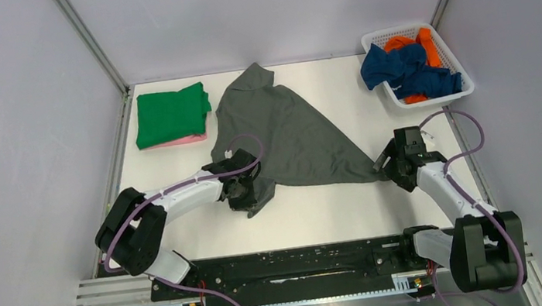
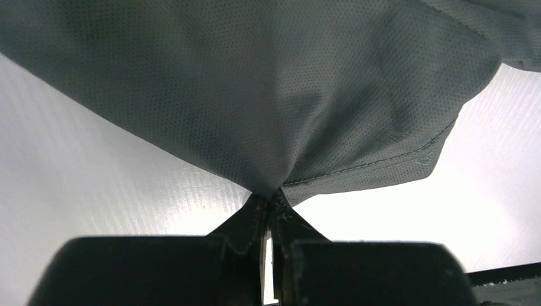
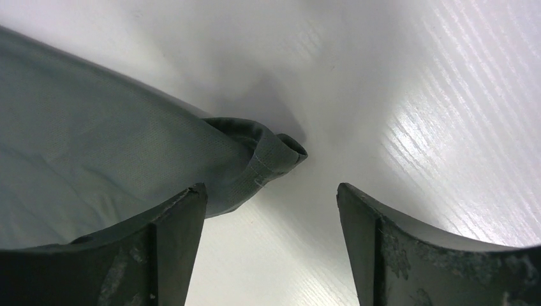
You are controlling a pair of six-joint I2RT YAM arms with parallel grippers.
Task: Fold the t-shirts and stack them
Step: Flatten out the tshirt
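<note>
**Desk:** Dark grey t-shirt point(image 1: 289, 139), where does it lie?

**Operator:** I see it spread over the middle of the white table point(image 1: 322, 217), narrowing to a point toward my right arm.

**Desk:** And the fingers?

**Operator:** My left gripper point(image 2: 268, 203) is pressed together on the hem at the near left corner. My right gripper point(image 3: 271, 210) is spread wide, with the bunched corner on the table beside one finger, not pinched.

**Desk:** The others?

**Operator:** The green t-shirt point(image 1: 170, 115) sits folded on the pink t-shirt point(image 1: 184, 140), far left. The navy t-shirt point(image 1: 398, 67) and orange t-shirt point(image 1: 426, 44) are heaped in the basket point(image 1: 449, 53), far right.
</note>
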